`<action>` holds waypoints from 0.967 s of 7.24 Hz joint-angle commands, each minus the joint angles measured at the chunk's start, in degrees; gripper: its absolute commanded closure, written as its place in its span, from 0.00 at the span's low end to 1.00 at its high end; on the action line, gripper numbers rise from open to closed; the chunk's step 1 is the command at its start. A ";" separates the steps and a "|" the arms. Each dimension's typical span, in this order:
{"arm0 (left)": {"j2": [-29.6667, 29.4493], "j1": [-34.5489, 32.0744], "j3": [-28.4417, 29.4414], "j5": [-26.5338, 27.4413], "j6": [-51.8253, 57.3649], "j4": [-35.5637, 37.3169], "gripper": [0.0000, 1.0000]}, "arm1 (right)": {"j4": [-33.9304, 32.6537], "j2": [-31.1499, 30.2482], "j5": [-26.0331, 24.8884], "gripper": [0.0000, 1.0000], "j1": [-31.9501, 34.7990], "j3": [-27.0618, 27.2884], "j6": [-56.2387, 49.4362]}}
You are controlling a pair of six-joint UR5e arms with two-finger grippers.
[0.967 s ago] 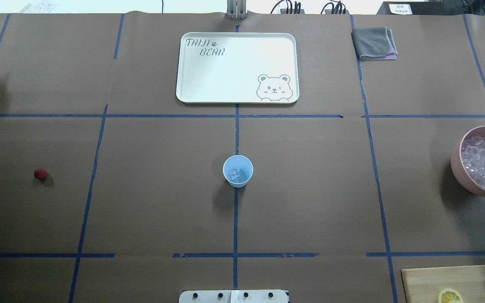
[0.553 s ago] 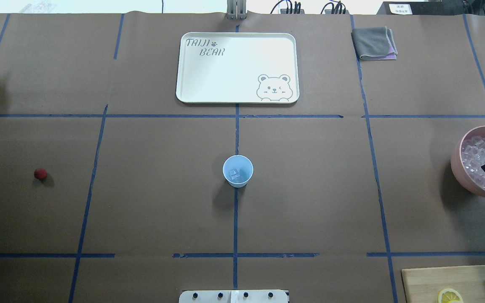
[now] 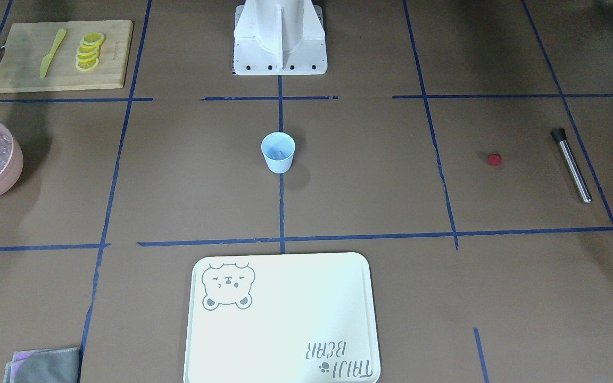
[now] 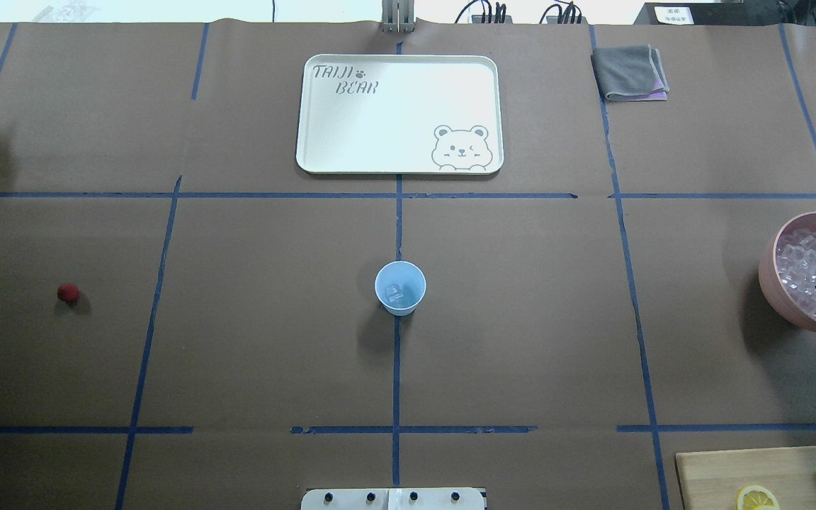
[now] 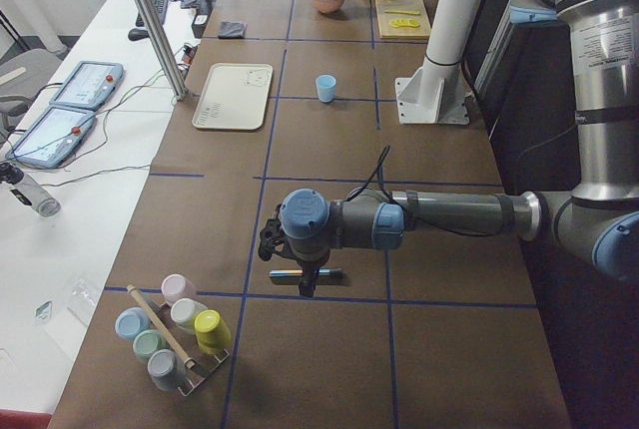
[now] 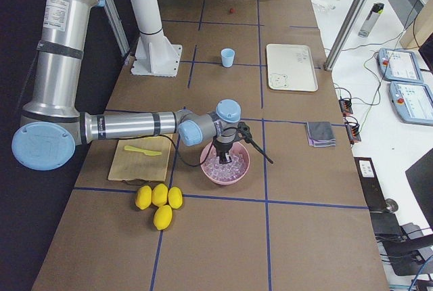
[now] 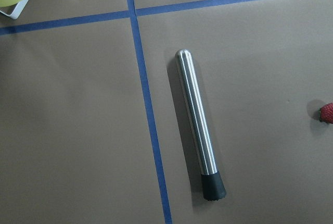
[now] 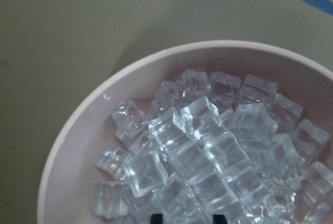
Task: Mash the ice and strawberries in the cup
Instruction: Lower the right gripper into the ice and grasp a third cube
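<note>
The cup (image 4: 400, 287) stands upright at the middle of the worktop (image 4: 521, 319), within reach of both arms, which I take to be the reason for its spot: it is the vessel everything gets carried to. One cube of ice (image 4: 395, 290) lies in its bottom, while the rest of the ice fills the pink bowl (image 4: 769, 263) far out on the robot's right side. The strawberry (image 4: 68, 292) lies alone on the bare paper well off to the left, and the steel muddler (image 7: 196, 125) lies flat just beyond it, black tip toward the robot's base (so the supplies appear split by arm: ice for the right, berry and tool for the left). The right end effector (image 8: 186, 219) reaches down into the bowl; only its two dark fingertips (image 8: 156, 217) show at the lower edge of the wrist view, standing apart with cubes below and between them. I judge it released and poised to pinch a cube, since nothing is seen lifted clear of the heap. The left end effector (image 5: 310, 284) hangs over the muddler, its camera looking straight down on the tool, yet no fingers enter that view and the side view is too coarse, so I cannot tell whether it is parted or clenched; it touches nothing that I can see.
</note>
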 commanded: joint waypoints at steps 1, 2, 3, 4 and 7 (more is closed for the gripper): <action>0.00 0.00 -0.16 0.00 0.00 -0.13 0.00 | -0.12 -0.83 -0.16 0.93 0.03 0.18 -0.16; 0.00 0.00 -0.25 0.00 0.00 -0.13 0.00 | -0.55 -0.75 0.62 0.98 0.11 1.40 -0.25; 0.00 0.00 -0.16 0.00 0.00 -0.13 0.00 | -3.60 -0.14 0.89 0.98 3.60 4.63 -0.17; 0.00 0.00 -0.16 -0.09 0.00 -0.13 0.00 | -10.86 1.00 0.81 0.98 4.50 9.89 -0.25; -0.09 0.18 0.01 0.00 -0.08 -0.13 0.00 | -30.73 18.08 0.81 1.00 11.00 13.28 -0.16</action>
